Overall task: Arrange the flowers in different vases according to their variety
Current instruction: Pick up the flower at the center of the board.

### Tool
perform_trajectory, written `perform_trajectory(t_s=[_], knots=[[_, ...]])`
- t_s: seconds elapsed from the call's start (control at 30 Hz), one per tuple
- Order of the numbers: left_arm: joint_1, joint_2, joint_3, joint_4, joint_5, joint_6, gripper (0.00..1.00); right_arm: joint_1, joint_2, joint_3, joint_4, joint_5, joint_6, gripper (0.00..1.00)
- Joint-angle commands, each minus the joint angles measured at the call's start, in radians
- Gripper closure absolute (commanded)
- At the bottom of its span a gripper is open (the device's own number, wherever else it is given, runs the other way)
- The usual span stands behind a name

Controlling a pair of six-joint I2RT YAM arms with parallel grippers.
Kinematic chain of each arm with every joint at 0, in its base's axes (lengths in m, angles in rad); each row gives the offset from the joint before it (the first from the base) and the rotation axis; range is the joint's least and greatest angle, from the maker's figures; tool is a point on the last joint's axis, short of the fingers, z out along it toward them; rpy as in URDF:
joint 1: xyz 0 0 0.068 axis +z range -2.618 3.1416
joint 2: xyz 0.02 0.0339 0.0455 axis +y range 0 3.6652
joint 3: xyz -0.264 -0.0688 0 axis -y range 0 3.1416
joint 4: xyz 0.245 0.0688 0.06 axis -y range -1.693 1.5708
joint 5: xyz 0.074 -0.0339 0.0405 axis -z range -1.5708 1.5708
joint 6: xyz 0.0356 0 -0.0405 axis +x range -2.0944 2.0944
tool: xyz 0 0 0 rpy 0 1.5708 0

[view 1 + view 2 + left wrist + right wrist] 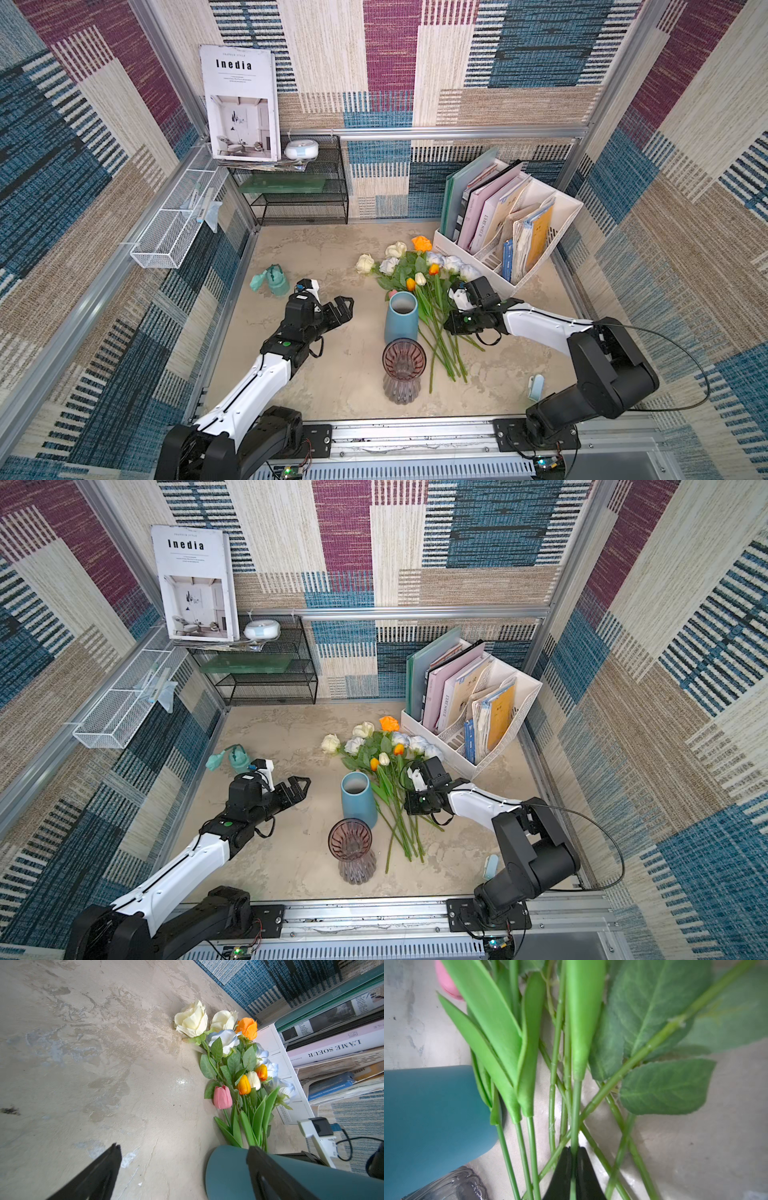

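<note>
Tangling threatens: the right hand (573,1149), clenched on one tulip stem (576,1105) among the flowers (419,278) lying just beside the blue vase (401,320), could drag crossing stems along or topple that vase; the left hand (347,311) gapes empty.

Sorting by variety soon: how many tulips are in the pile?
4, all lying mid-pile: pink tulip nearest the blue vase, then yellow-orange tulip, white tulip, orange tulip. Leaves may hide others.

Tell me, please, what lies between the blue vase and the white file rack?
The heap of flowers lies there, as both top views show. The right claw is shut on one stem, seen in the right wrist view.
</note>
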Motion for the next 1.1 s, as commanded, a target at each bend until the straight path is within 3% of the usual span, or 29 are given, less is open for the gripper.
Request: perform_trajectory(t_s=[0.0, 0.13, 0.6, 0.77, 1.07], knots=[[-0.003, -0.004, 0.006, 0.007, -0.002, 0.014, 0.01, 0.001, -0.051, 0.007, -0.004, 0.025, 0.002, 0.94], [-0.002, -0.004, 0.006, 0.007, -0.002, 0.013, 0.01, 0.001, -0.133, 0.007, 0.008, 0.033, 0.003, 1.0], [-0.009, 0.005, 0.007, 0.019, 0.014, 0.018, 0.01, 0.033, -0.556, 0.082, 0.238, -0.026, 0.015, 1.0], [-0.017, 0.012, 0.005, 0.036, 0.027, 0.028, 0.01, 0.065, -0.537, 0.142, 0.423, -0.061, 0.022, 1.0], [-0.027, 0.005, -0.001, 0.051, 0.022, 0.043, 0.01, 0.196, -0.356, 0.226, 0.641, -0.051, -0.066, 1.0]])
